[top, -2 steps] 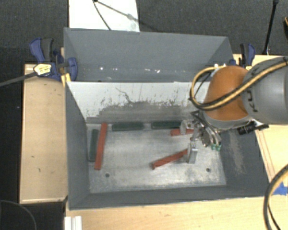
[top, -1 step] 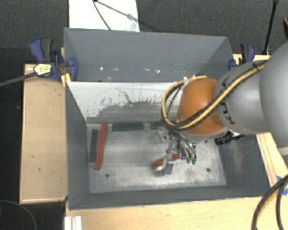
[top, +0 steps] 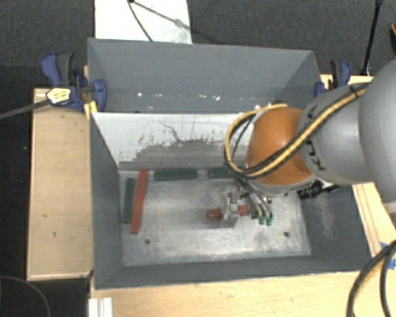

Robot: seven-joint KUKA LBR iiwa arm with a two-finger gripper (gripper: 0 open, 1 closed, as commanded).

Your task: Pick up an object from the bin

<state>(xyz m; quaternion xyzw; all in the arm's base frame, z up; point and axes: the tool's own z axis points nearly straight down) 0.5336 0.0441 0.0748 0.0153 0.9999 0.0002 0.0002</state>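
Your end effector [top: 245, 211] hangs low over the floor of the grey bin [top: 107, 197], right of the floor's centre and towards the near side; it sits directly below the orange cover [top: 277, 144] on the wrist, with yellow and black cables [top: 236, 152] looped across that cover's left edge; you cannot tell from this view whether it is open or closed. A small red-brown block [top: 214, 214] lies on the bin floor just to its left, at about the same depth; you cannot tell whether the two touch. Farther out, a dark green strip [top: 175, 174] lies along the foot of the far wall; a shorter green strip [top: 218, 172] lies in line with it to the right. Well apart, at the left wall, a long red stick [top: 138, 202] runs near to far, slightly tilted; a dull green bar [top: 127, 200] lies just beside it on its left.
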